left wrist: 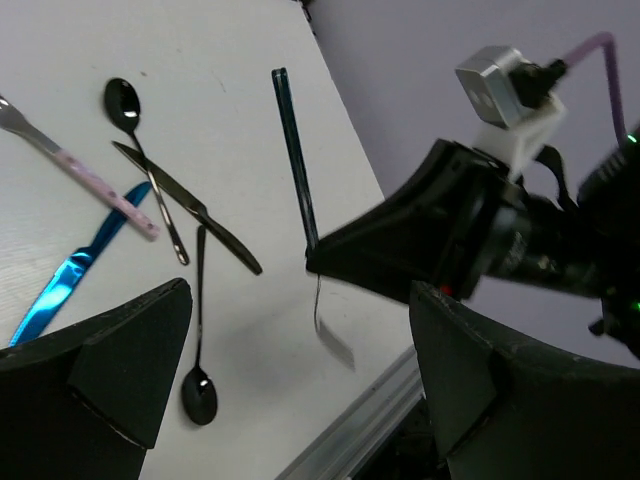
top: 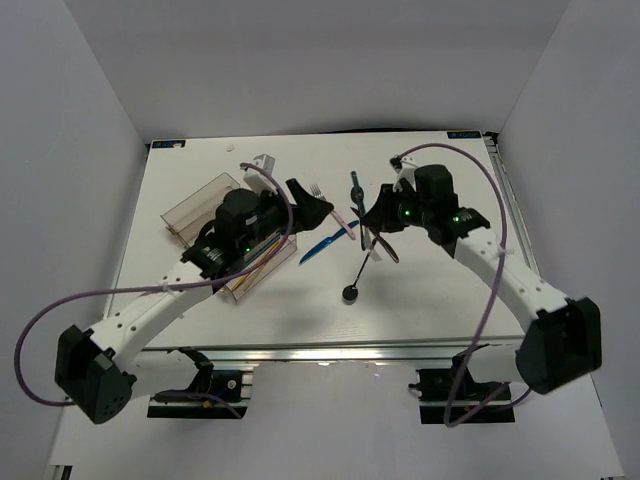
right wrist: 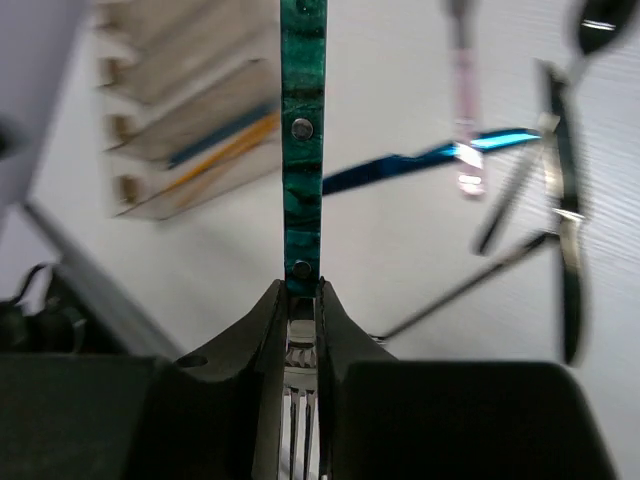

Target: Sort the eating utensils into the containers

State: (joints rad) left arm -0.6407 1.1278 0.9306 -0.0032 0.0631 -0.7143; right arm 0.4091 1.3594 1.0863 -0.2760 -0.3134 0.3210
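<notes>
The left arm (top: 240, 225) covers most of the organiser tray (top: 190, 210) from above, so its compartments and contents cannot be counted, and from the right wrist the tray is a blur cut by the top edge. There the green-handled fork (right wrist: 302, 130) runs off the top edge, its tines half buried between the fingers (right wrist: 262, 340) of the right gripper (right wrist: 300, 292). From the left wrist, the pink-handled fork (left wrist: 90, 175) is cut by the left edge, and the blue knife (left wrist: 70, 280) loses its lower tip against 1 finger (left wrist: 100, 370) of the left gripper (left wrist: 300, 300).
</notes>
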